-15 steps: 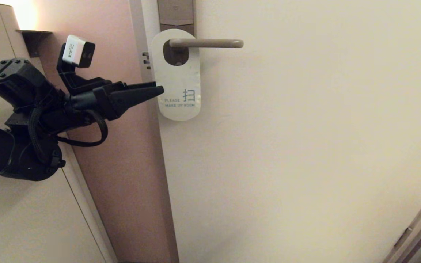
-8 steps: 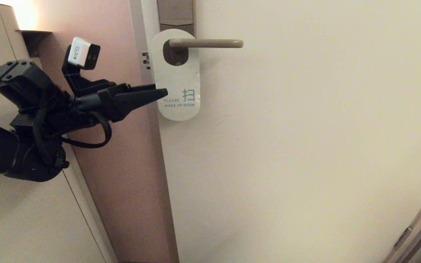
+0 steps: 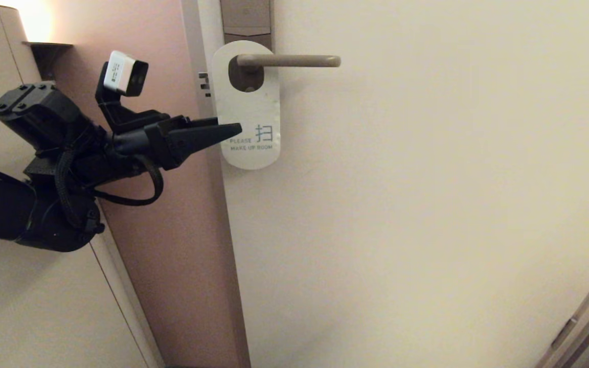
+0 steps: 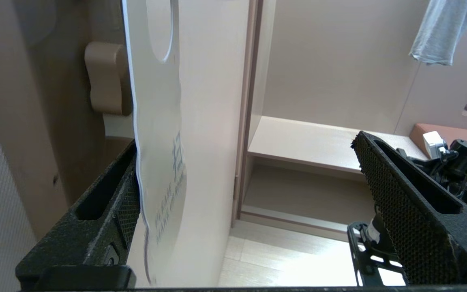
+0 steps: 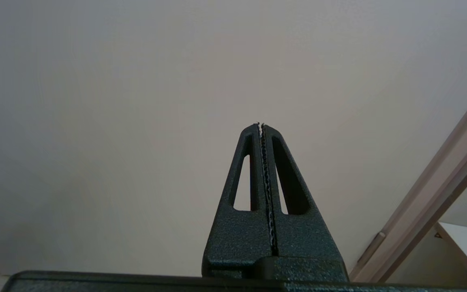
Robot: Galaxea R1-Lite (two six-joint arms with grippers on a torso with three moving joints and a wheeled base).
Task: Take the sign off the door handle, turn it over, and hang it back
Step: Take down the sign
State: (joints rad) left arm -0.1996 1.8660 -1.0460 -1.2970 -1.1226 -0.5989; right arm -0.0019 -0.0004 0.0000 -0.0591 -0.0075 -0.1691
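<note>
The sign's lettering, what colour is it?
Blue-teal on the white face of the sign, clearest in the head view.

The black left hand point(image 3: 230, 130) is reaching forward with fingers spread wide; the black right hand point(image 5: 261, 125) is pointing ahead, fingers pressed together.

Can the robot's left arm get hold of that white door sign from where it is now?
Probably yes. The left gripper is open at the lower left edge of the sign, one finger behind the card and the other well clear in front. Nothing blocks it from closing.
</note>
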